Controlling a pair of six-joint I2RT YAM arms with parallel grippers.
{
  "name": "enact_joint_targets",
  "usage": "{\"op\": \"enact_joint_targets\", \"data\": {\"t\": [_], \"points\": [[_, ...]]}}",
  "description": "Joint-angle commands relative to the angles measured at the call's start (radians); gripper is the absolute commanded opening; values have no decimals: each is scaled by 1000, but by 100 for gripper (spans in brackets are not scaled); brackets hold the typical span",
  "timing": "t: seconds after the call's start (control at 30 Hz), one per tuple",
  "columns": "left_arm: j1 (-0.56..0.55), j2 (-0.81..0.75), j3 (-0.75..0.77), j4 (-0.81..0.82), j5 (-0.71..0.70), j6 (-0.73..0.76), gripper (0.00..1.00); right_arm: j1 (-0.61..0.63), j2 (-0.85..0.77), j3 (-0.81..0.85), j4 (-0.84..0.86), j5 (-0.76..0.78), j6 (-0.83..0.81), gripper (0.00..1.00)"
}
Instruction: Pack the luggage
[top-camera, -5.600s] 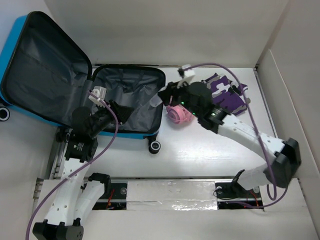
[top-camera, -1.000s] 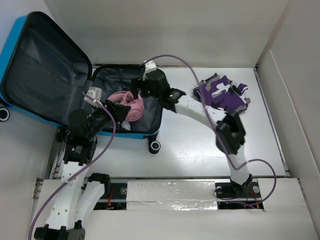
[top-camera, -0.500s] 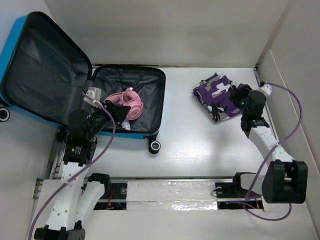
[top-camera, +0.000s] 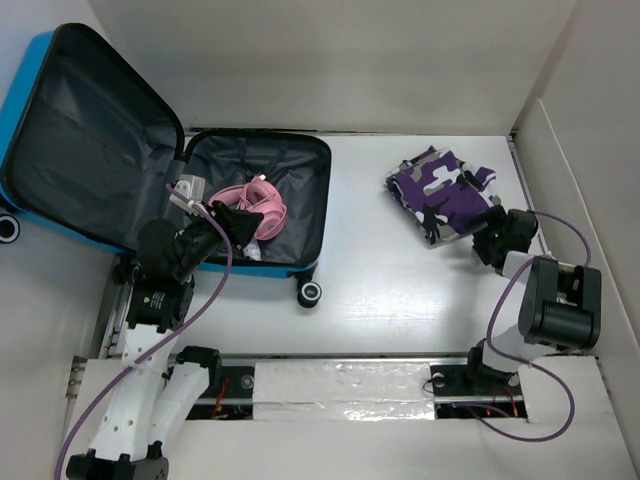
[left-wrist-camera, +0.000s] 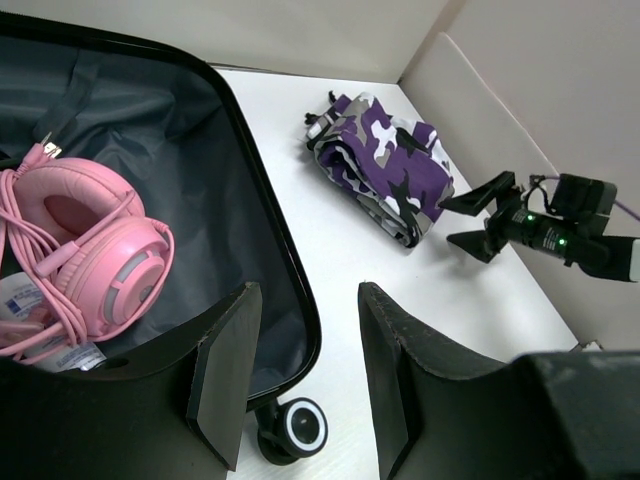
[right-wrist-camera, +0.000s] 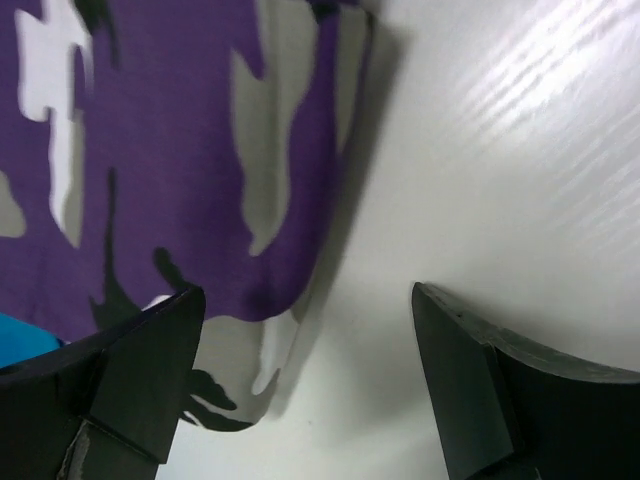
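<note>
The blue luggage (top-camera: 300, 185) lies open at the left, its lid (top-camera: 85, 130) leaning back; its dark grey lining also shows in the left wrist view (left-wrist-camera: 200, 140). Pink headphones (top-camera: 256, 205) lie inside it (left-wrist-camera: 95, 250). A folded purple camouflage garment (top-camera: 440, 185) lies on the table at the right (left-wrist-camera: 390, 175). My left gripper (top-camera: 240, 222) is open and empty above the luggage's near rim (left-wrist-camera: 305, 300). My right gripper (top-camera: 474, 234) is open and empty, low at the garment's near right edge (right-wrist-camera: 308, 300), with the garment (right-wrist-camera: 180, 150) just ahead of its left finger.
A small white item (left-wrist-camera: 25, 300) lies under the headphones. A luggage wheel (top-camera: 310, 292) sticks out at the near corner. White walls (top-camera: 590, 150) close in the table, near my right arm. Bare white table (top-camera: 380, 270) lies between luggage and garment.
My right gripper carried the pink headphones into the luggage, let them go, then swung right and came down beside the purple garment. My left arm barely moved.
</note>
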Motion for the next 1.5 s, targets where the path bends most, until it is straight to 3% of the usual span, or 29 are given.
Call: {"op": "enact_joint_targets", "data": {"t": [0.0,0.3,0.33,0.5,0.53,0.6,0.63,0.67,0.8,0.97,1.27,1.3,1.33,1.43,1.47], "points": [[-4,-15,30,44,0,8,41,-15,75,19,137,-121,82,89],[-4,-17,31,44,-7,11,41,28,228,87,233,-140,187,80],[-4,-15,31,44,-9,11,41,28,244,90,250,-146,198,72],[-4,-11,33,44,-15,13,41,39,302,124,275,-147,242,57],[-4,-12,33,44,-15,14,41,50,313,142,277,-144,253,39],[-4,-10,34,44,-24,16,41,50,348,151,302,-149,265,24],[-4,-11,34,44,-26,16,41,50,354,153,313,-150,265,10],[-4,-11,34,44,-27,17,41,50,360,145,326,-149,264,6],[-4,-7,34,44,-29,19,41,50,356,115,401,-132,261,0],[-4,3,34,44,-23,17,40,41,302,60,459,-201,227,0],[-14,31,28,51,19,2,40,-107,16,-155,281,-241,51,0],[-14,35,22,62,33,-1,40,-127,-30,-171,255,-229,19,5],[-14,39,22,64,36,-4,40,-127,-47,-184,252,-220,8,33],[-14,40,20,70,40,-12,40,-137,-74,-195,211,-193,-22,88],[-14,37,20,70,39,-10,40,-137,-64,-189,214,-216,-22,91]]}}
